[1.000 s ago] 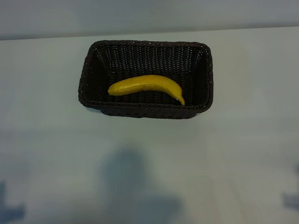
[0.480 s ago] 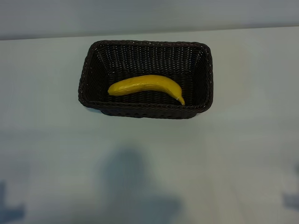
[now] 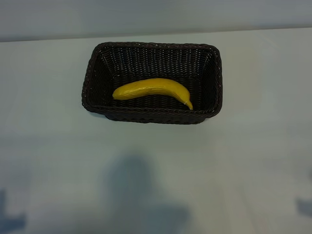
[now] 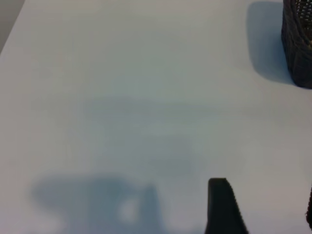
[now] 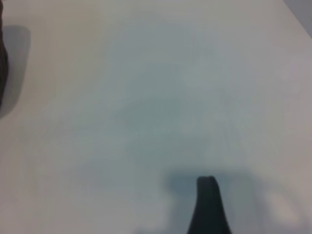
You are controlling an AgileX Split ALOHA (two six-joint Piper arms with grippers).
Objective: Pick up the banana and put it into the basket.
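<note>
The yellow banana lies lengthwise inside the dark brown woven basket at the far middle of the table, touched by nothing. Neither gripper shows in the exterior view. In the left wrist view my left gripper hangs open over bare table, one dark finger plain and the other a sliver at the picture's edge; a corner of the basket stands farther off. In the right wrist view one dark finger of my right gripper shows above bare table with nothing against it, and a sliver of the basket sits at the edge.
The white table spreads wide to the left, right and front of the basket. Soft arm shadows fall on its near part. The table's far edge runs just behind the basket, against a grey wall.
</note>
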